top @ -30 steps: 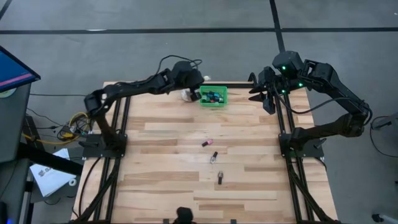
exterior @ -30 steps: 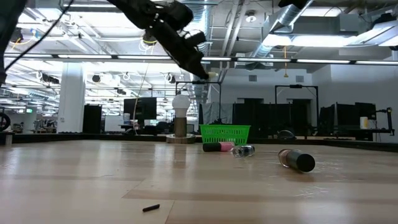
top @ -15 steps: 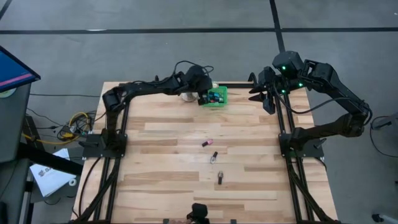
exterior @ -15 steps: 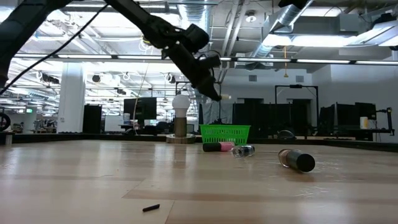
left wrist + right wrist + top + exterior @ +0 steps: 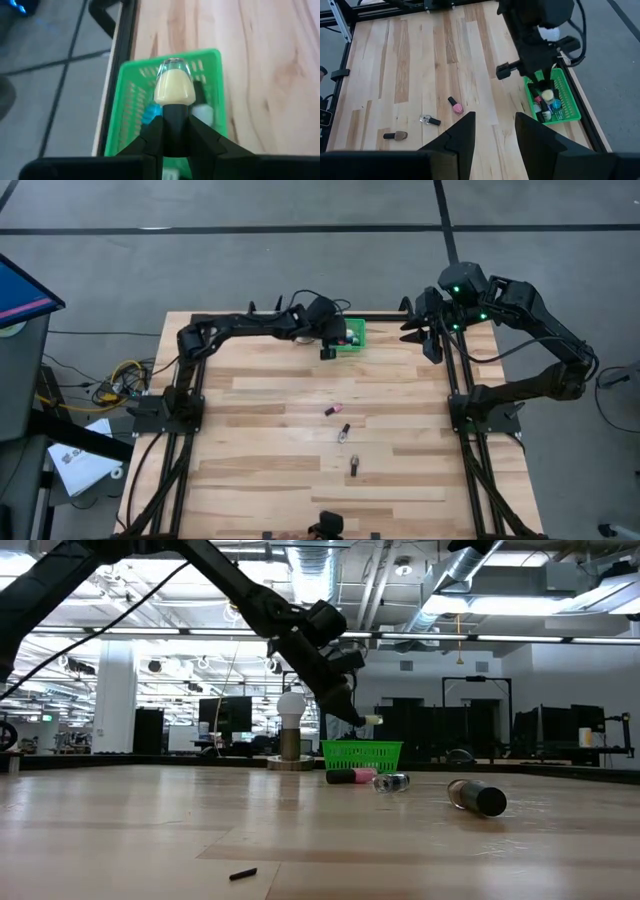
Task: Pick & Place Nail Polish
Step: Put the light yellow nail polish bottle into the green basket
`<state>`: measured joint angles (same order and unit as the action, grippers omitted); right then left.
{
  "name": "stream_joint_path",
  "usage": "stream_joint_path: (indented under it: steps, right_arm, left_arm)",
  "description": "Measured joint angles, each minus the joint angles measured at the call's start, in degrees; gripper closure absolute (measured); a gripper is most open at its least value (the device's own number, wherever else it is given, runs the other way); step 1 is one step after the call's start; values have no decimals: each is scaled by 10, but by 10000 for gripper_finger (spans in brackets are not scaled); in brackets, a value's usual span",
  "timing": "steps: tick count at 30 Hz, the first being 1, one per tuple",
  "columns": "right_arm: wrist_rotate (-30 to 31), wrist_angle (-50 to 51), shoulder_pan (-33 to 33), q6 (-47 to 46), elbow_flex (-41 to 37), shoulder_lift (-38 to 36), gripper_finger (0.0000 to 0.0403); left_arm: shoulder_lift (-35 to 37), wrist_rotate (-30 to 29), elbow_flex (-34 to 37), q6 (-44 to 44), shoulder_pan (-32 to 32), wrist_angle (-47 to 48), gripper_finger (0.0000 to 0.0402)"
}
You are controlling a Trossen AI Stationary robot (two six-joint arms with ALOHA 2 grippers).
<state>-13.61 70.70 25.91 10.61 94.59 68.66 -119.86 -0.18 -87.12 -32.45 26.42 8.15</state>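
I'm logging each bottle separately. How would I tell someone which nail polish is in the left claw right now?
Find the green tray at the table's far edge. The left claw hangs above it, shut on one nail polish bottle. Its body is pale cream, and it is the only bottle in the air; three others lie on the bare wood mid-table.
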Motion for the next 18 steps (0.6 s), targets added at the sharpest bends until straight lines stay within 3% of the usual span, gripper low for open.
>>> stream_joint_path:
  steps: [18]
  right_arm:
    - [0, 0, 0, -12, 0, 0, 272]
  left_arm:
    - [-10, -1, 0, -48, 1, -6, 348]
